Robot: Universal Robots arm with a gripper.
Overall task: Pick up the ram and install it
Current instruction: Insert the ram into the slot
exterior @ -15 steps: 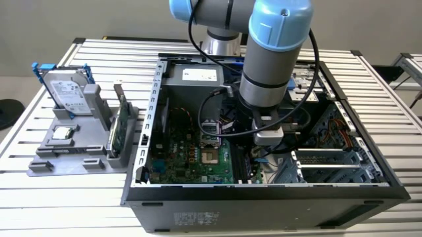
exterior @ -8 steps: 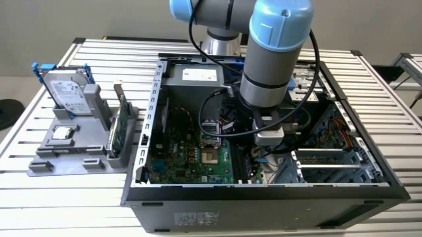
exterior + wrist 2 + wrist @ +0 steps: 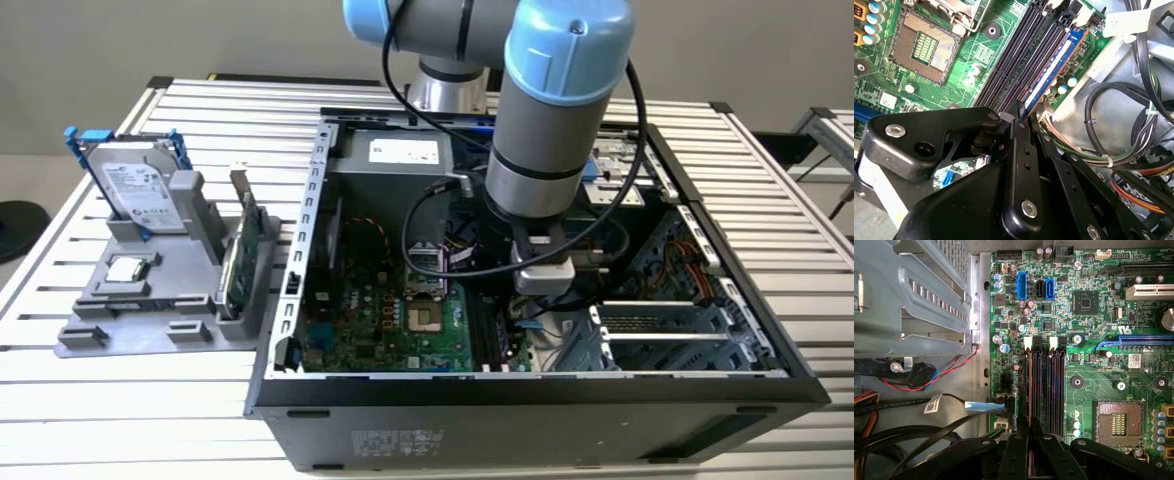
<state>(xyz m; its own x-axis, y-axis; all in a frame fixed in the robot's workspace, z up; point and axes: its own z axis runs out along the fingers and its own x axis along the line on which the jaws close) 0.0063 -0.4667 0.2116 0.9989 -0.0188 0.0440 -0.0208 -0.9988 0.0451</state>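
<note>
On the bench (image 3: pixel 120 420), at the exterior view's left, a grey holder (image 3: pixel 134 310) carries a hard drive (image 3: pixel 134 195) and a green board (image 3: pixel 244 255) standing on edge. To its right lies the open computer case (image 3: pixel 534 400), with the arm (image 3: pixel 547 120) reaching down inside. The second wrist view shows the pincer (image 3: pixel 1019 114) clamped on the ram (image 3: pixel 1054 65), which sits in the outermost memory slot. The first wrist view shows that ram (image 3: pixel 1029 390) edge-on between the fingers (image 3: pixel 1021 427), with the empty processor socket (image 3: pixel 1119 420) nearby.
</note>
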